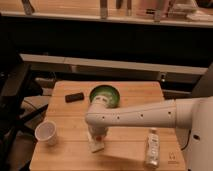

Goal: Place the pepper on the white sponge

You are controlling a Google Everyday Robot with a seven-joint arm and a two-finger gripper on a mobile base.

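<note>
Wooden desk [60, 155], single camera view: tool [97, 136] points down directly over white sponge [96, 145]; an orange-red speck there looks like the pepper [99, 137], at the sponge's top. Cannot tell whether tool is parted or gripping. Risk: pepper rolls off the small sponge on release. Nearby: paper cup [46, 132], bottle [152, 147], green bowl [104, 95], dark block [74, 97]; none obstructing.

Warm dim light, soft blur, dark surroundings.
</note>
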